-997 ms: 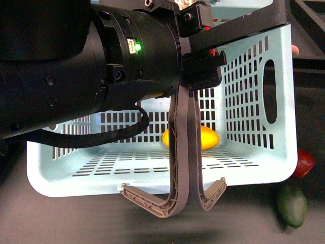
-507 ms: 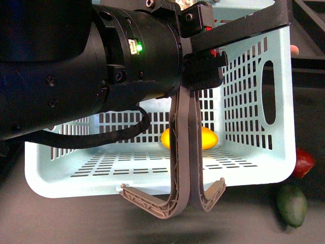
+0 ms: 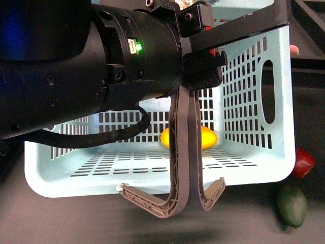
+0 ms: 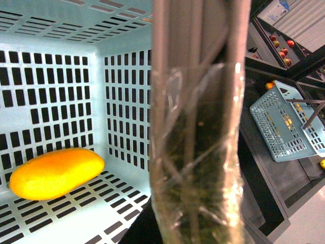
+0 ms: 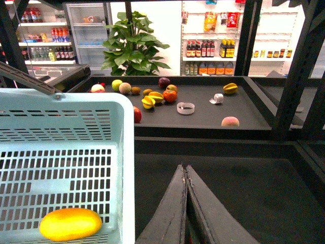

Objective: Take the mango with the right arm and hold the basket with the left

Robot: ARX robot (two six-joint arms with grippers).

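Note:
The pale aqua basket (image 3: 254, 168) hangs tilted, its open side facing the front camera. My left gripper (image 3: 202, 73) is shut on its two brown handles (image 3: 179, 152), which are pressed together. The yellow-orange mango (image 3: 207, 137) lies inside the basket on the slotted wall, partly hidden behind the handles. The left wrist view shows the mango (image 4: 56, 173) in the basket (image 4: 45, 91) beside the tape-wrapped handles (image 4: 195, 127). My right gripper (image 5: 185, 169) is shut and empty. It is outside the basket (image 5: 66, 107), beside its rim, with the mango (image 5: 70, 223) inside.
A dark green fruit (image 3: 292, 205) and a dark red fruit (image 3: 303, 162) lie on the dark table by the basket's right side. A shelf holding several fruits (image 5: 162, 94) and black frame posts (image 5: 297, 76) stand beyond. A second basket (image 4: 287, 122) sits further off.
The basket and the mango have shifted very slightly to the left. The left gripper keeps the same state; the right gripper has closed.

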